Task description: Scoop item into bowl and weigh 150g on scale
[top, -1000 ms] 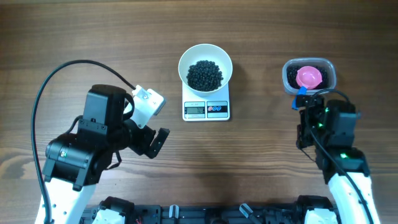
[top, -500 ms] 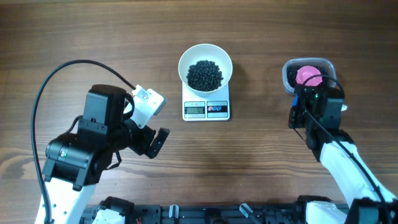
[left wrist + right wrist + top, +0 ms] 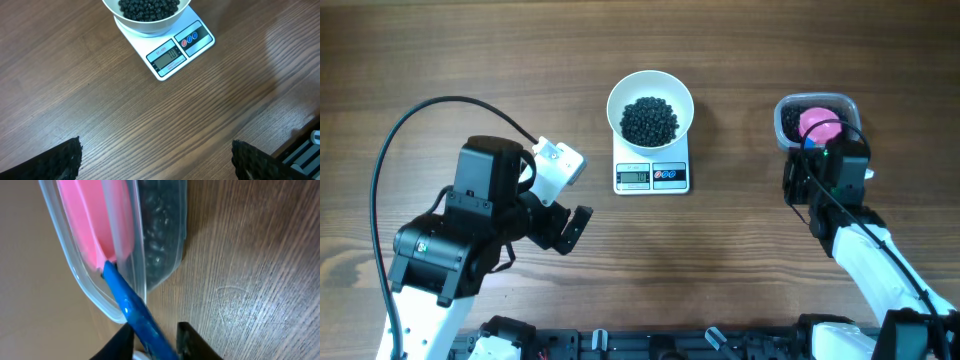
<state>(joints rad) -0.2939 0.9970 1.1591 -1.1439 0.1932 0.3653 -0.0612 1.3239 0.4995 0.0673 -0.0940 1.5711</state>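
Right pincer (image 3: 150, 342) is closing around the blue handle of the pink scoop (image 3: 82, 220), long axis running from tub (image 3: 165, 245) toward robot; left pincer (image 3: 155, 160) gapes open. White bowl (image 3: 650, 92) of item (image 3: 650, 121) sits on scale (image 3: 651, 176) at bench (image 3: 740, 60) centre, display facing robot.

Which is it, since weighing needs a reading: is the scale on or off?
On. The scale has dark digits on its display; their value is unreadable.
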